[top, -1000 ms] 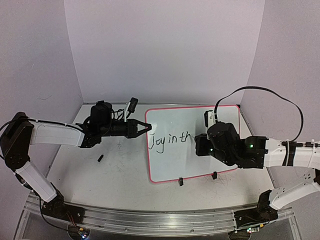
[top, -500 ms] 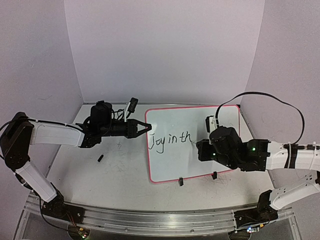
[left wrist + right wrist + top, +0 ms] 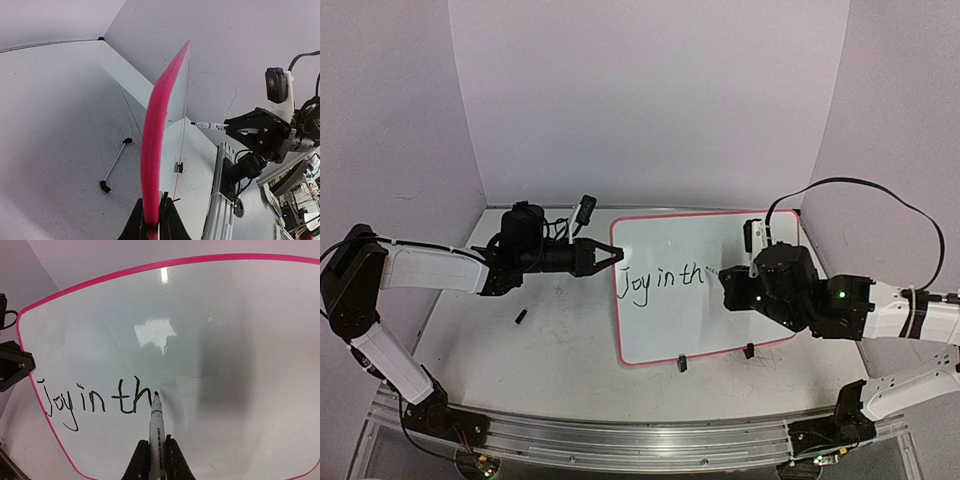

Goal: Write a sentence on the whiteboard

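Right gripper (image 3: 156, 442) has its fingers pressed together on a white marker (image 3: 156, 422) with black print along the barrel. The marker points up out of the fingers. Its black tip sits on the whiteboard (image 3: 225, 340) face, right at the end of the "h". The handwriting (image 3: 95, 400) reads "Joy in th" in black, running across the left half of the board about midway up. The rest of the board face is blank with glare patches.

Left gripper (image 3: 151, 216) is clamped shut on the whiteboard's pink left edge, roughly at the height of the writing. From the left wrist view the board shows edge-on, and the marker meets its face from the far side.

The whiteboard sits on the right-centre of the table (image 3: 550, 350), between the two arms. Two small black clips (image 3: 682, 363) are on its near long edge. A small black object (image 3: 520, 317), type unclear, lies on the scribbled tabletop left of the board, well apart from it and below the left arm.
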Robot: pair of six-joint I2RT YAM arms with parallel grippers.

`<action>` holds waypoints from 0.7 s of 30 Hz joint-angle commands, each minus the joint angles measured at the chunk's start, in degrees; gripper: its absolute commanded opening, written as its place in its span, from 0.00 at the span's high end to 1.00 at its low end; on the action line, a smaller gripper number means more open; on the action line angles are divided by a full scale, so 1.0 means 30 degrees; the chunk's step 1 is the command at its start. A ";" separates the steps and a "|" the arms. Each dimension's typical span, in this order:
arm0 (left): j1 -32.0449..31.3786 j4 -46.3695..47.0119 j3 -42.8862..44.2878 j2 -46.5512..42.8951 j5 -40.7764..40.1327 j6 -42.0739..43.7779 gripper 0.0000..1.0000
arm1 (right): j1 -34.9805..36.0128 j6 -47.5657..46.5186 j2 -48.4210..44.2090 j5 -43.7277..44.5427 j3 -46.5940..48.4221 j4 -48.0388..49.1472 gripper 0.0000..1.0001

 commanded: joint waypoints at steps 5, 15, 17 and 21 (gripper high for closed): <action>0.0138 -0.0149 0.0000 -0.0454 -0.1442 0.0271 1.00 | -0.0067 -0.0267 0.1037 -0.0318 0.0034 0.1204 1.00; 0.0117 -0.0116 -0.0007 -0.0384 -0.1398 0.0279 1.00 | -0.0121 0.0211 0.1132 0.0435 -0.0206 0.0613 1.00; 0.0124 -0.0132 0.0016 -0.0358 -0.1387 0.0285 1.00 | -0.0119 0.0284 0.1088 0.0437 -0.0301 0.0495 1.00; 0.0124 -0.0116 0.0046 -0.0263 -0.1361 0.0257 1.00 | -0.0123 0.0411 0.0958 0.0436 -0.0486 0.0266 1.00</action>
